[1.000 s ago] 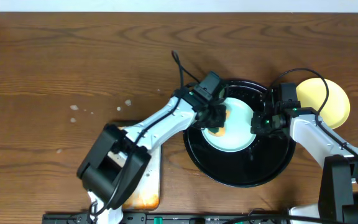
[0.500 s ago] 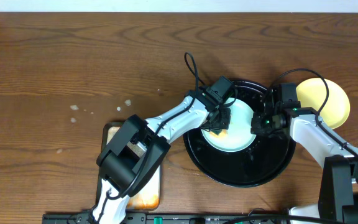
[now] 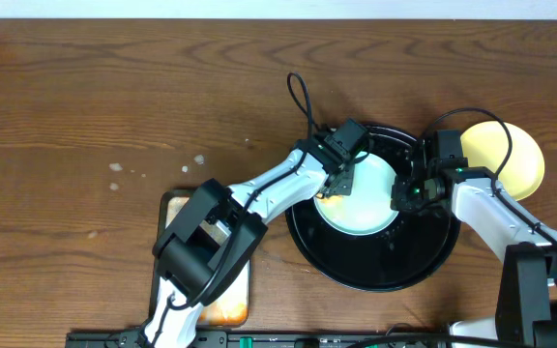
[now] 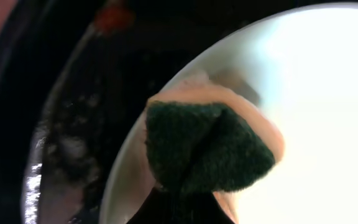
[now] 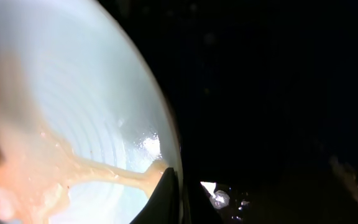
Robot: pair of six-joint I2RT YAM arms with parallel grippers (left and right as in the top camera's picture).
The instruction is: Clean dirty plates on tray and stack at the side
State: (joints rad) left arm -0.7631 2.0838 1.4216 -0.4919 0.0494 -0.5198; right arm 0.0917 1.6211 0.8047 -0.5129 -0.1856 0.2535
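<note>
A pale light-blue plate [image 3: 364, 200] lies in the large black tray [image 3: 424, 261], smeared orange at its left edge. My left gripper [image 3: 341, 184] is shut on a dark green sponge [image 4: 204, 146] pressed on the plate's smeared left part [image 4: 328, 112]. My right gripper [image 3: 401, 193] is shut on the plate's right rim [image 5: 166, 143], one finger on each side. Orange streaks run across the plate in the right wrist view [image 5: 73, 168]. A pale yellow plate [image 3: 511, 155] lies on the table right of the tray.
A rectangular rusty, soapy metal pan [image 3: 222, 295] lies at the front, partly under my left arm. A few white specks [image 3: 116, 169] dot the wooden table at the left. A black cable loops above the left wrist.
My left gripper has moved only slightly with the sponge at the plate's left edge. The orange smear shows at the plate's left edge. My right gripper has stayed on the rim.
</note>
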